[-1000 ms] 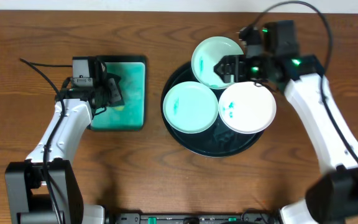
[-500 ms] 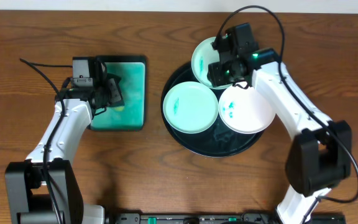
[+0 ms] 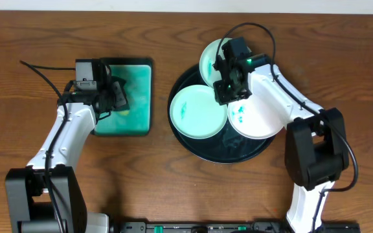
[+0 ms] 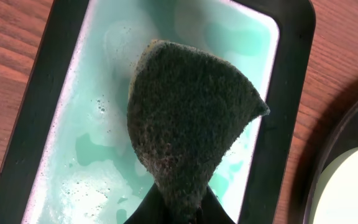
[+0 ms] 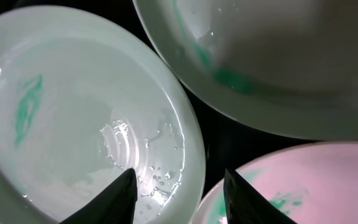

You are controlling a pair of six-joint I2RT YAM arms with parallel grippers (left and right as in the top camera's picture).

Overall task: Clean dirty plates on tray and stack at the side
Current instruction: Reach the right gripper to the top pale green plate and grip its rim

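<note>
The dark round tray holds three plates: a mint plate at front left, a mint plate at the back, and a white plate at the right, each with teal smudges. My right gripper is open, low over the spot where the three plates meet. In the right wrist view its jaws straddle the rim of the front-left mint plate, beside the white plate and the back plate. My left gripper is shut on a dark sponge.
The green rectangular sponge tray with teal soapy liquid lies left of the round tray, under the sponge. The round tray's rim shows at the left wrist view's right edge. Bare wooden table lies around both.
My right arm has swung from the tray's back right edge leftward and forward, coming down over the plates' meeting point. The left arm and sponge have not moved.
</note>
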